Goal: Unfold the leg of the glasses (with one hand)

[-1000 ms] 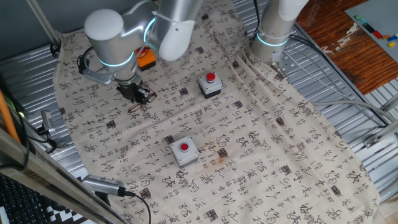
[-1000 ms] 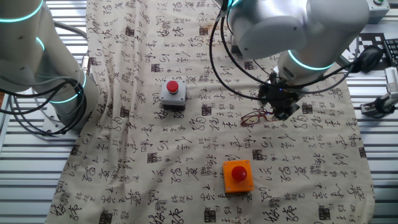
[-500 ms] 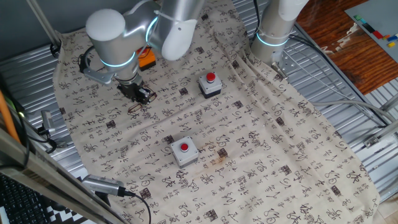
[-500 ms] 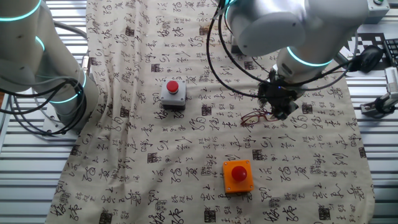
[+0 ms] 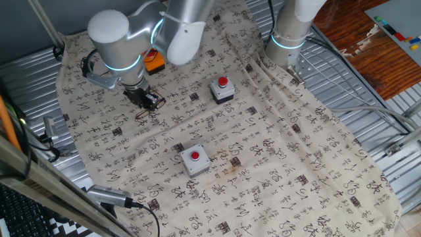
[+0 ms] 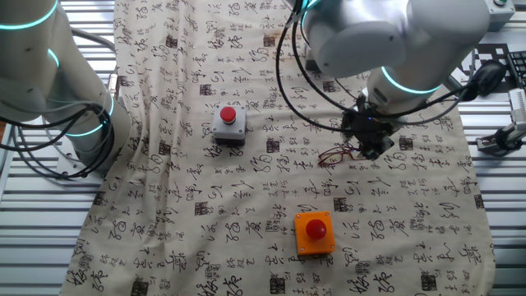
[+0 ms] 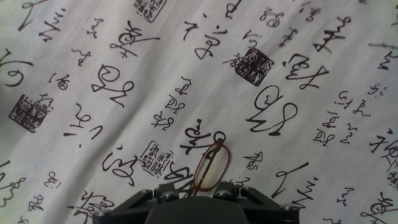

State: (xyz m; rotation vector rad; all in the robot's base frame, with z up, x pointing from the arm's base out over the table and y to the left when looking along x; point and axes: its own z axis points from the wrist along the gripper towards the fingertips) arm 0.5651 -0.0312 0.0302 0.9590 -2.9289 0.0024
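Observation:
The glasses (image 5: pixel 145 113) are thin reddish-brown wire frames lying on the printed cloth, also seen in the other fixed view as the glasses (image 6: pixel 334 155). My gripper (image 5: pixel 150 101) is down over their middle, and in the other fixed view the gripper (image 6: pixel 367 148) touches or nearly touches them. In the hand view one lens rim of the glasses (image 7: pixel 211 165) runs down between the finger bases of the gripper (image 7: pixel 196 194) and vanishes under the dark hand body. The fingertips are hidden, so how the jaws stand does not show.
A grey box with a red button (image 5: pixel 222 89) stands to the right of the glasses, another grey box (image 5: pixel 195 160) nearer the front. An orange button box (image 6: pixel 315 232) sits close by. A second arm's base (image 5: pixel 289 33) stands at the cloth's back edge.
The arm's upper joints swayed slightly right and then back left. The gripper and the glasses stay in the same place on the cloth.

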